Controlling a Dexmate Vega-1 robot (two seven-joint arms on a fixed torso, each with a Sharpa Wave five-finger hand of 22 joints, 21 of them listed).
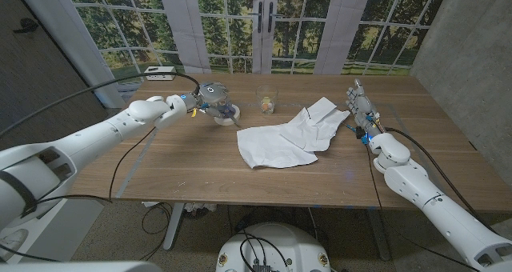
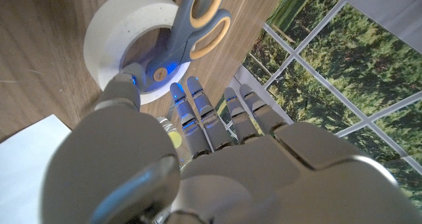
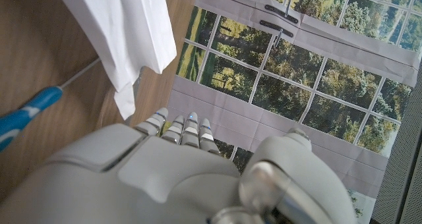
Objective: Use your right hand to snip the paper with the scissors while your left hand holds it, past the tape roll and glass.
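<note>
Nothing's grabbed yet: the grey-and-yellow-handled scissors (image 2: 188, 29) lie across the white tape roll (image 2: 122, 36) under the empty, spread left hand (image 1: 210, 97). The right hand (image 1: 358, 102) (also empty, fingers apart) waits beside the crumpled white paper (image 1: 284, 140) mid-counter. Next it needs those scissors, I'd guess.

The left arm (image 1: 96, 132) reaches in from the near left corner, stretched far across the worktop (image 1: 192, 164). Its left hand (image 1: 210, 96) has its fingers (image 2: 198, 115) extended and close together, gripping nothing. The right arm (image 1: 424, 196) bends in from the right; the right hand (image 1: 360, 104) stands upright, fingers straight, holding nothing.
</note>
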